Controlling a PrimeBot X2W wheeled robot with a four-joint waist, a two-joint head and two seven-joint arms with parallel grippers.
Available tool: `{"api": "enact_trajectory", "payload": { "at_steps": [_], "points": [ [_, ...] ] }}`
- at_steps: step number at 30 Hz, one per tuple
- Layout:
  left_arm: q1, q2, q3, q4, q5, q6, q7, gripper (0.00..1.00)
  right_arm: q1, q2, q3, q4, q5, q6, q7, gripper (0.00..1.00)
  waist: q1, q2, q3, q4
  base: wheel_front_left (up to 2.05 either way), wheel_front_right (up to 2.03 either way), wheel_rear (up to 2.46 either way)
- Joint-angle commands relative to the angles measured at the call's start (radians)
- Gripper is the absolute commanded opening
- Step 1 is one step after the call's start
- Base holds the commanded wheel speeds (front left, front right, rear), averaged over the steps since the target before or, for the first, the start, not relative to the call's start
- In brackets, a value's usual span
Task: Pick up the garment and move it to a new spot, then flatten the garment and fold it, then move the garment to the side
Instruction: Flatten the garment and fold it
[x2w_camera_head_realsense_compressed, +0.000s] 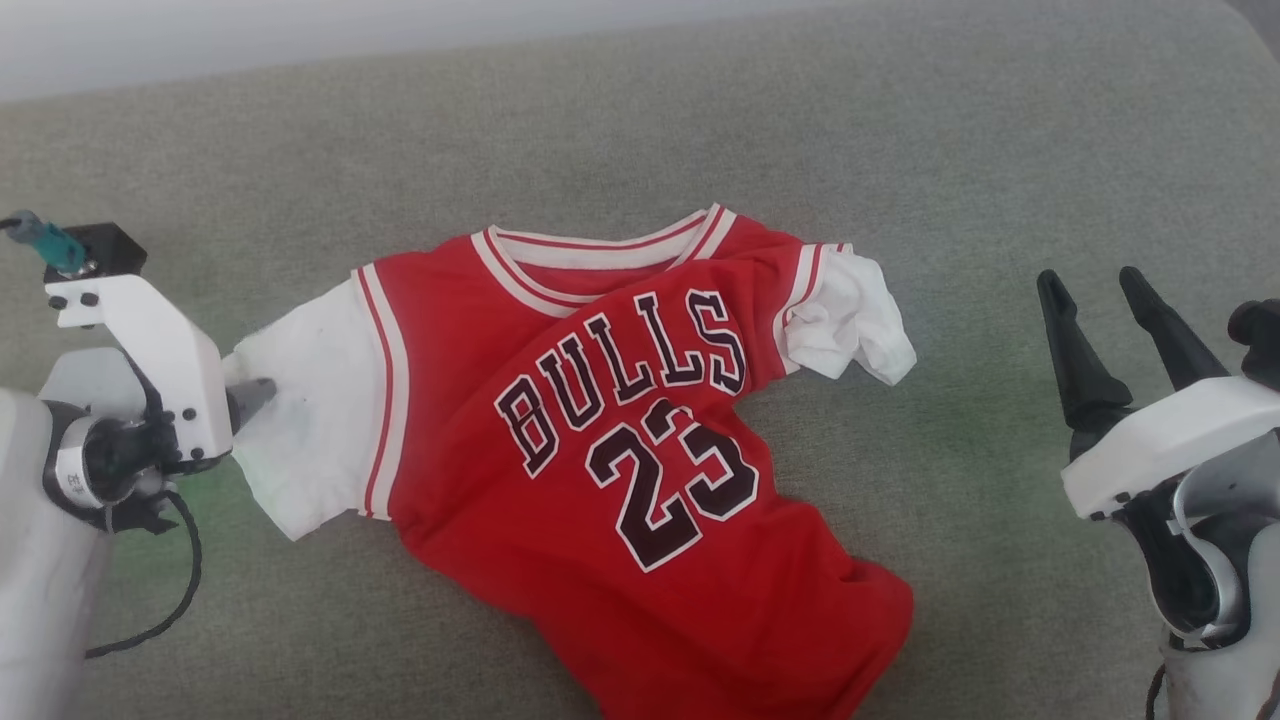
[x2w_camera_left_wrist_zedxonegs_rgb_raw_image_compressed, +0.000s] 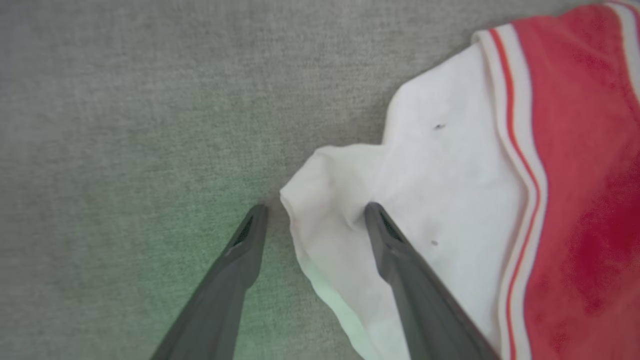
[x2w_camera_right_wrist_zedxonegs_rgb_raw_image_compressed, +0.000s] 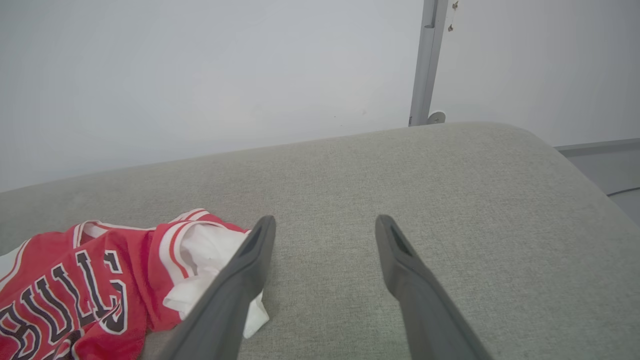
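My left gripper (x2w_camera_left_wrist_zedxonegs_rgb_raw_image_compressed: 315, 210) is spread wide at the left of the head view. One finger (x2w_camera_left_wrist_zedxonegs_rgb_raw_image_compressed: 400, 250) rests on the garment's white sleeve, the other on the grey cushion (x2w_camera_head_realsense_compressed: 900, 150) beside it, with the sleeve's edge between them, unpinched. My right gripper (x2w_camera_head_realsense_compressed: 1090, 280) is spread too, at the right edge, holding nothing, apart from the cloth. The garment (x2w_camera_head_realsense_compressed: 600, 420) lies centre frame, lettering up, its hem rumpled at the lower right.

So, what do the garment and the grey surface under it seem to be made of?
The garment: probably a thin, soft knit fabric, matte; it wrinkles and folds limply at the sleeves. The grey surface: seemingly woven upholstery cloth over padding, matte and flecked, with a rounded edge.
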Motion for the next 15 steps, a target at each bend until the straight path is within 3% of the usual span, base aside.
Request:
{"api": "enact_trajectory", "payload": {
  "at_steps": [1,8,9,15],
  "points": [
    [-0.02,-0.006,-0.004,0.02,0.003,0.01,0.018,1.0,0.002,0.005,0.0,-0.01,0.008,0.0,0.001,1.0,0.0,0.0,0.011,-0.002,0.0,0.0,0.0],
    [-0.074,-0.049,-0.036,0.144,0.007,0.028,0.052,1.0,-0.017,-0.01,0.032,-0.012,0.02,0.0,0.062,1.0,0.0,0.0,0.038,0.01,0.0,0.0,0.0],
    [-0.077,-0.06,-0.032,0.168,-0.007,0.033,0.064,0.0,-0.021,-0.014,0.042,-0.011,0.026,0.0,0.075,1.0,0.0,0.0,0.04,0.012,0.0,0.0,0.0],
    [-0.125,-0.087,-0.035,0.22,-0.01,0.011,0.023,0.0,-0.049,-0.041,0.089,0.012,0.066,0.0,0.16,1.0,0.0,0.0,0.058,0.031,0.0,0.0,0.0]
  ]
}}
